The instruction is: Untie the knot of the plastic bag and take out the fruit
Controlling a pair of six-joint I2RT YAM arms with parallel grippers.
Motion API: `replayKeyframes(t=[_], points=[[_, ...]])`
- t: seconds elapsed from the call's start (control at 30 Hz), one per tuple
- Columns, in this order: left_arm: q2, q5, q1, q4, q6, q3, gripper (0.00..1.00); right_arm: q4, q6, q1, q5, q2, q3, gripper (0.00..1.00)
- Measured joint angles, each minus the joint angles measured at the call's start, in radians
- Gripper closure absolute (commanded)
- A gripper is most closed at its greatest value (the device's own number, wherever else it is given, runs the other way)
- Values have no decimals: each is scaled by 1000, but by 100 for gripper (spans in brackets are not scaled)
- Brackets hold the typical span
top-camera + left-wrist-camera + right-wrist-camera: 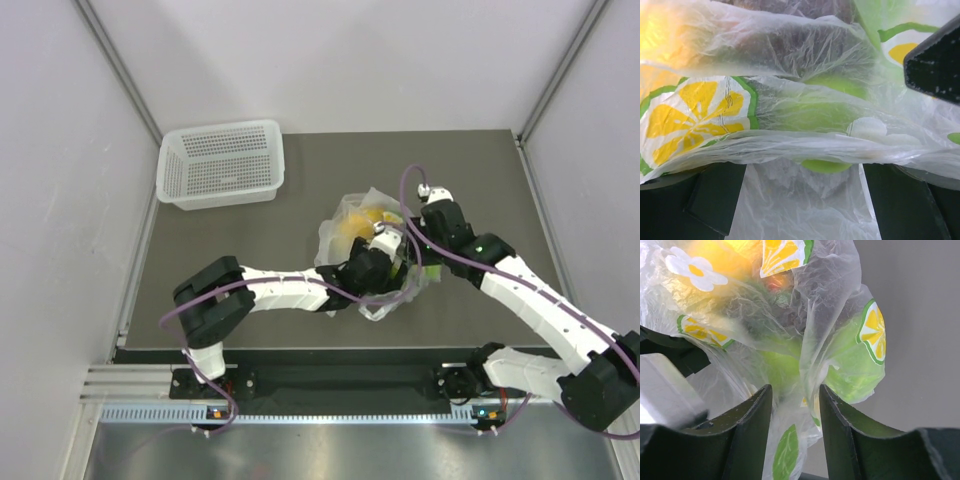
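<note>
The plastic bag (372, 245) lies crumpled mid-table with fruit inside. My left gripper (378, 268) is pushed against its near side. In the left wrist view its jaws stand wide apart with bag film (805, 200) spread between them, and the green apple (826, 166) sits just beyond. My right gripper (418, 245) is at the bag's right side. Its jaws stand partly apart around a bunched strip of bag film (807, 375), not pinching it. The green apple (780, 367) and yellow bananas (722, 260) show through the film. I cannot pick out the knot.
A white perforated basket (222, 163) stands at the table's far left corner. The right gripper's black finger (935, 57) shows at the upper right of the left wrist view, close to the left gripper. White walls enclose the table.
</note>
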Motion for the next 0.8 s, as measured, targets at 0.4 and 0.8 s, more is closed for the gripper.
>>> replayKeyframes(t=[0.4,0.8], points=[[58,-51,-2,-182,16,141,1,6,-11,-15,31,-26,-6,48],[-230,-95,-3,-329,-105,72,1,-56,-39,-15,-37,-27,-22,45]])
